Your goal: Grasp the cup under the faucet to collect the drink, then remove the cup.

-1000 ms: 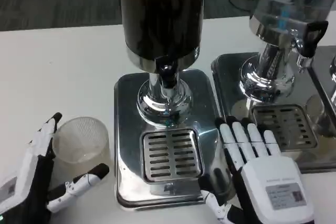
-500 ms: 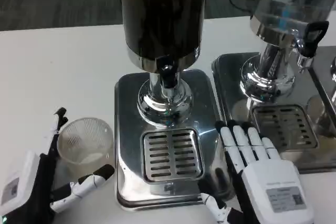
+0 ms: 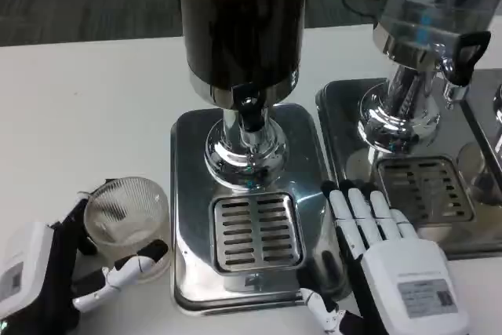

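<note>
A clear ribbed plastic cup (image 3: 125, 211) is at the lower left, left of the dispenser's steel base (image 3: 188, 194), and looks slightly tilted. My left hand (image 3: 43, 276) holds it, with the thumb (image 3: 129, 266) against its near side and a finger (image 3: 78, 203) against its far left side. The dark drink dispenser (image 3: 241, 21) stands in the middle, its black faucet (image 3: 251, 111) above the slotted drip grate (image 3: 257, 229), which is bare. My right hand (image 3: 392, 253) lies flat and open at the base's right edge, fingers straight and pointing away from me.
A second silver dispenser (image 3: 427, 13) with its own tray (image 3: 337, 115) and grate (image 3: 423, 186) stands on the right, close behind my right hand. White table (image 3: 86, 107) stretches to the left and behind the cup.
My left hand has closed in around the cup, and the cup has tipped and shifted slightly. The right hand has stayed in place.
</note>
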`<state>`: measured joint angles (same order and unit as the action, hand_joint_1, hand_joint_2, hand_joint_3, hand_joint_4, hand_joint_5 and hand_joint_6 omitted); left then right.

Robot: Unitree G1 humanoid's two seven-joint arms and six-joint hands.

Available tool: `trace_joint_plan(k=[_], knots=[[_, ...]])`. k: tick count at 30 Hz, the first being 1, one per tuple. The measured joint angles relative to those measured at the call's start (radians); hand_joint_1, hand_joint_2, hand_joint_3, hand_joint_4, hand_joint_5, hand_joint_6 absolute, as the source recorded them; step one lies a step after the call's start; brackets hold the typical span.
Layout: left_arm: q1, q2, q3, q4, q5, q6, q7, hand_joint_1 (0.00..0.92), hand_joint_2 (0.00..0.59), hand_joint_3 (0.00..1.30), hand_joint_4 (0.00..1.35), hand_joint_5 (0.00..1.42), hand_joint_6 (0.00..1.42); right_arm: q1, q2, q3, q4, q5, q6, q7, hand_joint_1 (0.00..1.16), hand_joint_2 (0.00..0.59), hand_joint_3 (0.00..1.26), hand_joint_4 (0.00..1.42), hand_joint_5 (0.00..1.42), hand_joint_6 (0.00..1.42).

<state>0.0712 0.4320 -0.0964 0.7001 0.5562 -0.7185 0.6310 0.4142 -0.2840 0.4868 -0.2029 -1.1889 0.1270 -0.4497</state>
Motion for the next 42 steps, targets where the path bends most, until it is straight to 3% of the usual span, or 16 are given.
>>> trace_joint_plan(k=[10, 23, 32, 42], knots=[[-0.001, -0.001, 0.0, 0.018, 0.004, -0.021, 0.04, 0.458, 0.146, 0.39, 0.62, 0.88, 0.95, -0.002, 0.0, -0.001, 0.0, 0.001, 0.0, 0.001, 0.17, 0.383, 0.0, 0.0, 0.0, 0.13], [-0.003, -0.002, 0.004, 0.027, 0.007, -0.035, 0.074, 0.476, 0.147, 0.41, 0.64, 0.88, 0.99, -0.018, 0.0, -0.003, 0.003, 0.012, 0.0, 0.001, 0.18, 0.384, 0.0, 0.0, 0.0, 0.14], [-0.003, 0.001, 0.005, -0.044, 0.08, -0.038, 0.136, 0.488, 0.144, 0.42, 0.64, 0.87, 1.0, -0.018, 0.003, -0.002, 0.003, 0.014, 0.003, 0.001, 0.18, 0.384, 0.0, 0.0, 0.0, 0.14], [-0.065, -0.001, -0.045, -0.061, 0.118, -0.044, 0.117, 0.485, 0.136, 0.43, 0.63, 0.87, 1.0, -0.012, 0.026, -0.003, 0.003, 0.016, 0.023, -0.004, 0.18, 0.388, 0.0, 0.0, 0.0, 0.14]])
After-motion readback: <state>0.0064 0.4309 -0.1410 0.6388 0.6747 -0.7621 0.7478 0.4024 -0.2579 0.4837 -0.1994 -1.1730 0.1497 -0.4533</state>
